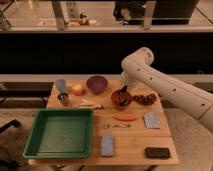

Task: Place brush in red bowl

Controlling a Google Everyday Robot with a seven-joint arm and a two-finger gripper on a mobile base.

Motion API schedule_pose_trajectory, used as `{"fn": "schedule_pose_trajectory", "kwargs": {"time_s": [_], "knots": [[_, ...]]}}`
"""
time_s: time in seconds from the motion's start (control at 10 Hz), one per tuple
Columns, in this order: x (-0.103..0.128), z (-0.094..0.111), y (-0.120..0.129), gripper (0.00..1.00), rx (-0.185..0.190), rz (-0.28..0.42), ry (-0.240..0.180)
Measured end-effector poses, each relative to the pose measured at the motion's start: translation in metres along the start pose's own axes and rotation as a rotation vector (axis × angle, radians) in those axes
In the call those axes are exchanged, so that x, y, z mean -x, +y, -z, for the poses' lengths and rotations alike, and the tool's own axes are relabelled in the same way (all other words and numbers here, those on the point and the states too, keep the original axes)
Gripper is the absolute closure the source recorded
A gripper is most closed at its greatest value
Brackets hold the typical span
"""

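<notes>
Single-camera view of a wooden table (130, 142) with the robot arm (165, 85) reaching in from the right. The gripper (123, 90) hangs directly over the red bowl (121, 98), which stands at the back of the table between the purple bowl (96, 83) and a cluster of dark red grapes (145, 99). The dark, slim shape seen against the bowl's darker inside is the gripper's own black fingers.

Progress: the task appears to be in its last stage. The brush is at the bowl and no longer lies on the table; what cannot be told is whether it rests on the bowl's floor or is held just above it. Withdrawal of the arm, at least, is judged to be left.

Tool: the gripper's opening, and whether it has hold of the brush, cannot be told from this view.

Other items: green tray (62, 134), front left; carrot (124, 117) and silvery utensil (118, 126), centre; black block (157, 152), front right.
</notes>
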Motion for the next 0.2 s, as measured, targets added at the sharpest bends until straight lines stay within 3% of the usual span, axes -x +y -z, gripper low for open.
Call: {"fn": "schedule_pose_trajectory", "kwargs": {"time_s": [0.2], "knots": [[0.0003,-0.0002,-0.0003,0.20,-0.002,-0.002,-0.002]]}}
